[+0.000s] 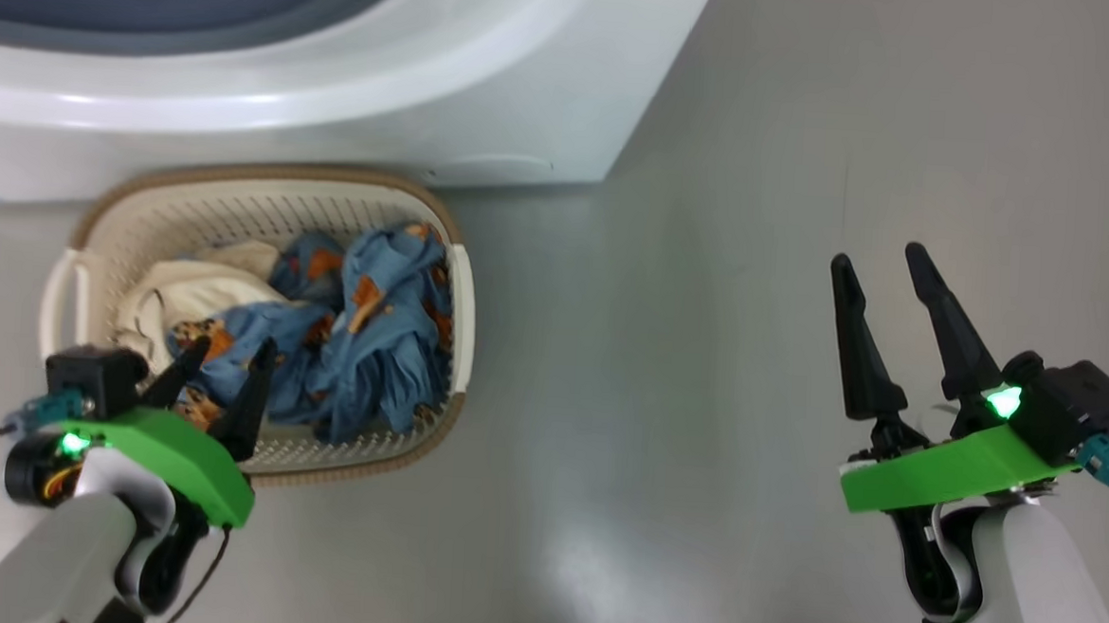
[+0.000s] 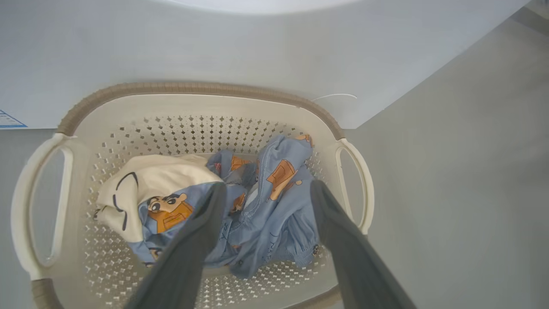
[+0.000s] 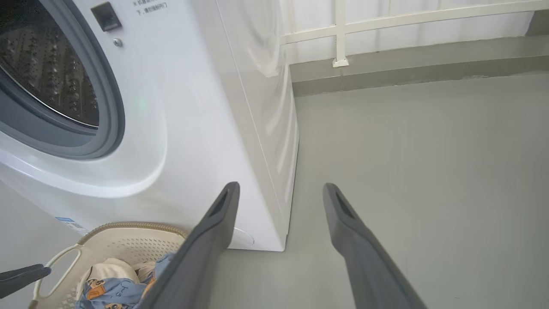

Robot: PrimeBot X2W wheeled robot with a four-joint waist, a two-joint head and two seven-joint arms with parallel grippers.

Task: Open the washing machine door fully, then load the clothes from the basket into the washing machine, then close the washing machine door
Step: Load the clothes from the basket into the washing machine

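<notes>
Resting inside the small rectangular cream-white plastic basket (image 1: 267, 175) with perforated sides and a brown woven-look rim, a soft bundle of clothes (image 1: 373, 340) is seen: light-blue fabric printed with orange-brown cartoon boys and a cream-white garment. The cream piece is found toward the basket's left handle, the blue fabric toward its right. The left gripper (image 1: 232, 352), with two long dark fingers, is positioned over the basket's near edge, its jaws spread wide with nothing caught between them. In the left wrist view its fingertips (image 2: 216, 193) are aimed down at the blue fabric, and whether the cloth is touched cannot be told. The right gripper (image 1: 878, 257) is positioned well to the right of the basket, above the bare grey floor (image 1: 704, 357), its fingers likewise parted and empty. Just behind the basket the big white front-loading washing machine (image 1: 490, 90) is placed. Above the basket, its steel drum (image 3: 47, 64) and grey-blue rubber seal (image 3: 109, 107) are shown uncovered in the right wrist view. A small blue label (image 2: 8, 120) is seen on the machine's front beside the basket's left handle.
</notes>
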